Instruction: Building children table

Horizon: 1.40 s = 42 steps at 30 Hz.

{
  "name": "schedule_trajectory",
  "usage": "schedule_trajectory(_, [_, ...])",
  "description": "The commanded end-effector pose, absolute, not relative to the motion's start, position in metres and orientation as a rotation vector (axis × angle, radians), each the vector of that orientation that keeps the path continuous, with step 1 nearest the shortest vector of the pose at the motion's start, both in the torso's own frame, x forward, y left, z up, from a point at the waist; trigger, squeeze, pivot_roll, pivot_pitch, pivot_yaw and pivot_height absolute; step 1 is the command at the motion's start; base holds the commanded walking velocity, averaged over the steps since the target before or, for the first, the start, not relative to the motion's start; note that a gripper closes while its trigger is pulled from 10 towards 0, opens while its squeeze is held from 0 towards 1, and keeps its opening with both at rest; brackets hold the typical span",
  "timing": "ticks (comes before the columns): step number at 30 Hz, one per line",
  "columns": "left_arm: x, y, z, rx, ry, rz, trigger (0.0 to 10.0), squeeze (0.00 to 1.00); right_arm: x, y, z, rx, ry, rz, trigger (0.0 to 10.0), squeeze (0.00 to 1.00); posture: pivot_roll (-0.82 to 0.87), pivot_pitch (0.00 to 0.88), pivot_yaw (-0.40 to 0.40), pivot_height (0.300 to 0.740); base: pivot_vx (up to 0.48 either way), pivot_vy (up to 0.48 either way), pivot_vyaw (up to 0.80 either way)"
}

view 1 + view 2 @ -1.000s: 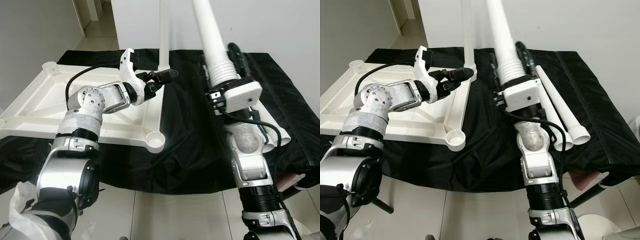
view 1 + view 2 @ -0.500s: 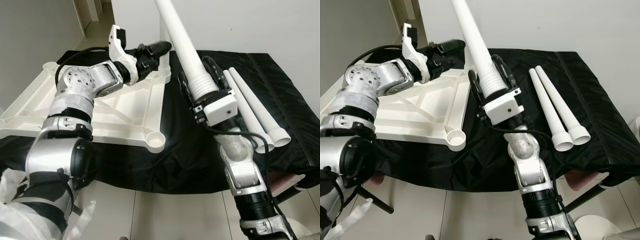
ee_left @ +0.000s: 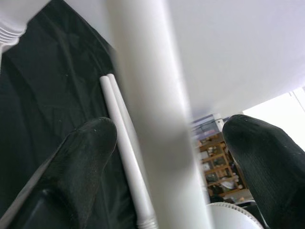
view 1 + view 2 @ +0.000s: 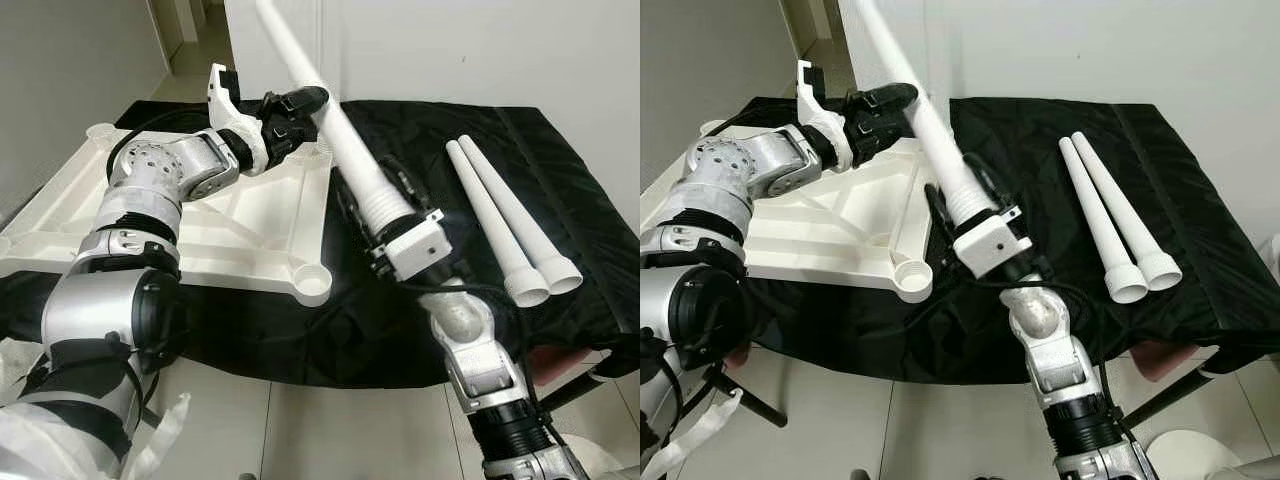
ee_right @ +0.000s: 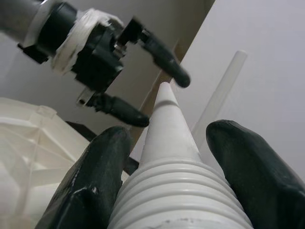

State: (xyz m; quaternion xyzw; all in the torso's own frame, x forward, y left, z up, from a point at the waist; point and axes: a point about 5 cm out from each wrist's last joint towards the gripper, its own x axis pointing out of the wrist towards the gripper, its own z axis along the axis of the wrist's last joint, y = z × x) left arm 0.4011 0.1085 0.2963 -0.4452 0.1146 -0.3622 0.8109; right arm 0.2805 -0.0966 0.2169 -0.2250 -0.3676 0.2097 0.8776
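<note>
White plastic table leg [image 4: 345,150] slants up over the black cloth [image 4: 420,300]; my right gripper [image 4: 385,205] clamps its ribbed base. My left gripper [image 4: 300,105] spreads wide around the shaft, seemingly not touching, above the upturned tabletop [image 4: 100,215].

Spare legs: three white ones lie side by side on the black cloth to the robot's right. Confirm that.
Not three: two spare legs lie side by side on the black cloth, as the right eye view shows. The third leg is held by the right gripper.
</note>
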Motion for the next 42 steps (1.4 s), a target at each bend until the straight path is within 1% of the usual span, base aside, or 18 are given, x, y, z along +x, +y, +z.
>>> schedule_trajectory(1, [0.387,0.103,0.320,-1.021,0.020,-1.203,10.0,0.00,0.278,-0.091,0.216,-0.476,-0.771,0.469,10.0,0.00,-0.07,0.048,0.053,0.740,0.000,0.000,0.00])
schedule_trajectory(9, [0.390,0.099,0.320,-1.033,0.014,-1.189,10.0,0.00,0.273,-0.084,0.204,-0.529,-0.754,0.542,10.0,0.00,-0.07,0.058,0.050,0.740,0.000,0.000,0.00])
schedule_trajectory(11, [0.394,0.098,0.316,-1.036,0.028,-1.131,10.0,0.00,0.270,-0.082,0.199,-0.560,-0.756,0.554,10.0,0.00,-0.08,0.062,0.052,0.740,0.000,0.000,0.00])
schedule_trajectory(14, [0.395,0.098,0.315,-1.040,0.033,-1.113,10.0,0.00,0.269,-0.082,0.197,-0.572,-0.760,0.556,10.0,0.00,-0.08,0.064,0.052,0.740,0.000,0.000,0.00])
schedule_trajectory(17, [0.401,0.098,0.307,-1.048,0.067,-1.004,10.0,0.00,0.261,-0.079,0.189,-0.684,-0.797,0.565,10.0,0.00,-0.08,0.067,0.055,0.740,0.000,0.000,0.00])
schedule_trajectory(24, [0.406,0.103,0.303,-1.032,0.083,-0.924,10.0,0.00,0.259,-0.077,0.182,-0.690,-0.776,0.586,10.0,0.00,-0.08,0.067,0.057,0.740,0.000,0.000,0.00])
schedule_trajectory(27, [0.409,0.107,0.297,-1.023,0.104,-0.853,10.0,0.00,0.259,-0.080,0.179,-0.700,-0.770,0.570,10.0,0.00,-0.08,0.063,0.058,0.740,0.000,0.000,0.00])
schedule_trajectory(31, [0.409,0.108,0.296,-1.017,0.112,-0.844,10.0,0.00,0.259,-0.081,0.176,-0.713,-0.770,0.567,10.0,0.00,-0.08,0.061,0.055,0.740,0.000,0.000,0.00])
schedule_trajectory(33, [0.410,0.108,0.296,-1.009,0.109,-0.835,9.8,0.00,0.259,-0.081,0.175,-0.716,-0.771,0.565,10.0,0.00,-0.08,0.059,0.055,0.740,0.000,0.000,0.00])
schedule_trajectory(34, [0.410,0.109,0.296,-1.023,0.105,-0.827,0.0,0.00,0.258,-0.082,0.174,-0.720,-0.772,0.563,10.0,0.00,-0.08,0.057,0.054,0.740,0.000,0.000,0.00])
schedule_trajectory(42, [0.412,0.115,0.298,-1.031,0.077,-0.804,0.0,0.00,0.259,-0.088,0.174,-0.719,-0.774,0.541,10.0,0.00,-0.08,0.048,0.049,0.740,0.000,0.000,0.00])
